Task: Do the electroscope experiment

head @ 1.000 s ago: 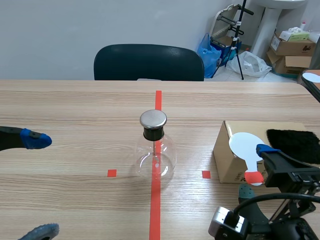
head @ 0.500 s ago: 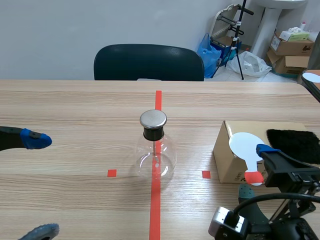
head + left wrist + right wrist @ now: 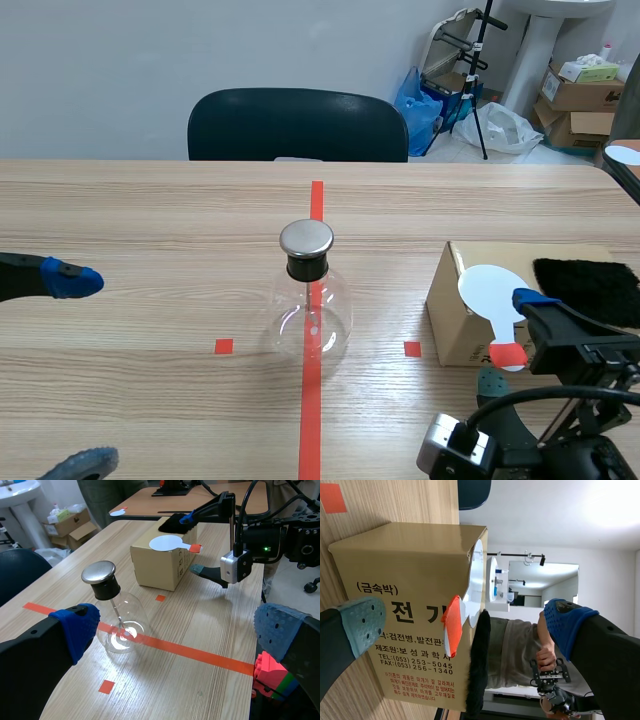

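The electroscope, a clear glass flask [image 3: 310, 315] with a black neck and round metal cap [image 3: 306, 238], stands on the red centre tape. In the left wrist view the flask [image 3: 119, 626] is ahead of my left gripper [image 3: 177, 627], which is open and holds nothing. A white disc paddle [image 3: 492, 290] with a red handle [image 3: 452, 625] lies on a cardboard box [image 3: 455, 320], next to a black fur cloth [image 3: 590, 285]. My right gripper [image 3: 511, 340] is open at the box's near side, with its fingers on either side of the handle's red end.
A dark chair [image 3: 298, 125] stands behind the far table edge. Boxes [image 3: 590, 95] and bags lie on the floor at the back right. A red and green block [image 3: 272, 676] sits by my left gripper's finger. A person stands beyond the box in the right wrist view.
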